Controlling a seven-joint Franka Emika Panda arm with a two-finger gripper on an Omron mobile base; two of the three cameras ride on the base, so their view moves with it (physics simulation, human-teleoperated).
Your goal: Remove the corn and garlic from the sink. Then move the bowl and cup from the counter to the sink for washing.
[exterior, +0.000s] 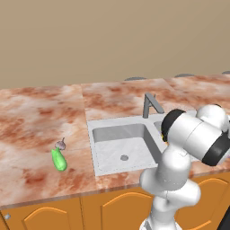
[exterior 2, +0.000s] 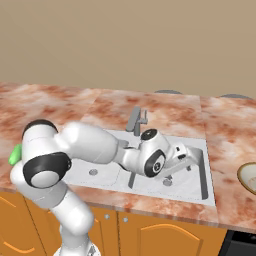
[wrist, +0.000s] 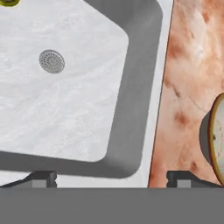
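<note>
The green corn (exterior: 59,160) lies on the marble counter left of the sink (exterior: 104,134), with the tiny garlic (exterior: 61,144) just behind it. A tip of the corn (exterior 2: 15,154) peeks out behind my arm. My gripper (exterior 2: 189,161) hangs over the sink's right basin (exterior 2: 197,187), open with nothing between its fingertips (wrist: 43,179). The pale bowl (exterior 2: 248,176) sits on the counter right of the sink, and its rim (wrist: 216,140) shows to the gripper's right. A sliver of the yellow cup (wrist: 8,2) shows inside the basin (wrist: 78,109), far from the gripper.
The angular grey tap (exterior: 150,105) stands behind the sink, between the basins. A round drain (wrist: 51,61) marks the basin floor below my hand. Marble counter (exterior: 36,121) stretches left and right, with wooden cabinet doors (exterior 2: 150,235) below.
</note>
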